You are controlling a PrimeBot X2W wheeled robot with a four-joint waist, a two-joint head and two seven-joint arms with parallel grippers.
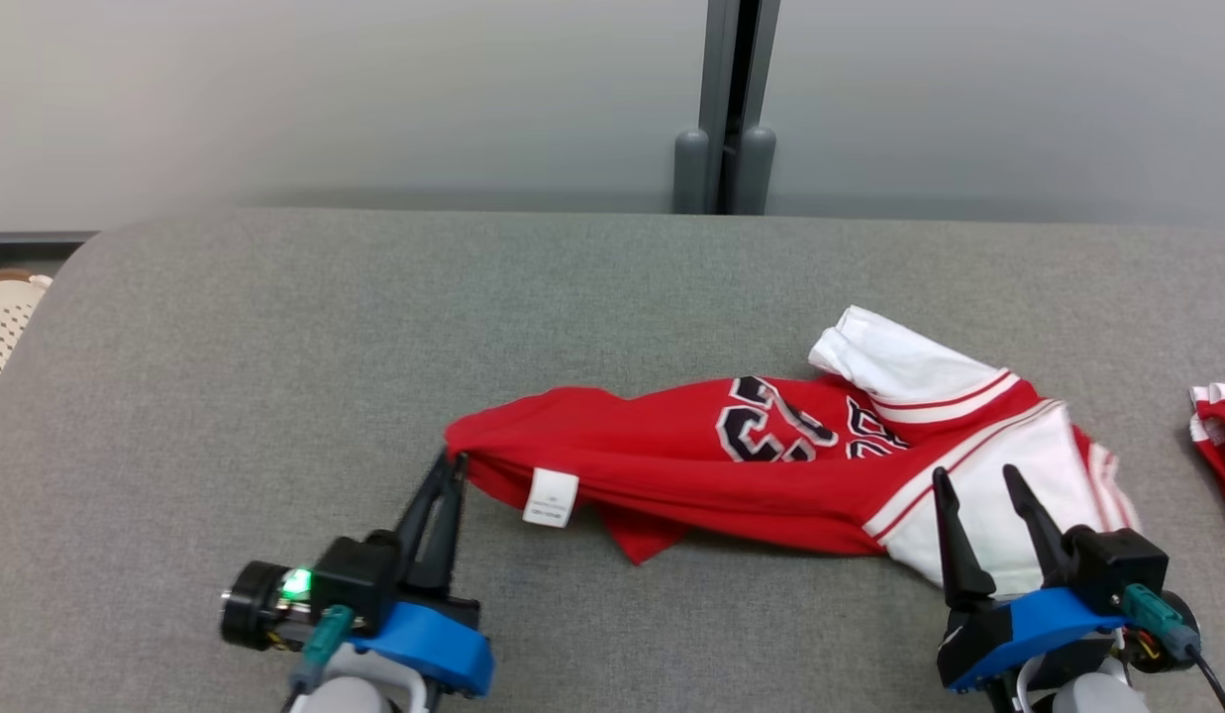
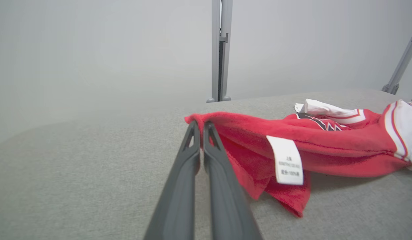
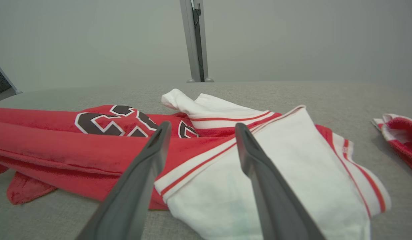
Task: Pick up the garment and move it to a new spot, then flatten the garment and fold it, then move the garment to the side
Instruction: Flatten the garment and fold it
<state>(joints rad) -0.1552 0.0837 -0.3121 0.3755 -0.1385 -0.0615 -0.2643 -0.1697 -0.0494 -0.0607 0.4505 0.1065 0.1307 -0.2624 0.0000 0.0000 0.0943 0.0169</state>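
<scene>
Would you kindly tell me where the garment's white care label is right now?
In the head view, the care label hangs at the garment's left end, just right of the left gripper, which is shut on that red corner.

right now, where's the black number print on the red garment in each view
head view: number print just right of centre, on the red garment
left wrist view: far right, under the white sleeve
right wrist view: left of centre
shared landmark: grey post at the back, top middle in all three
</scene>
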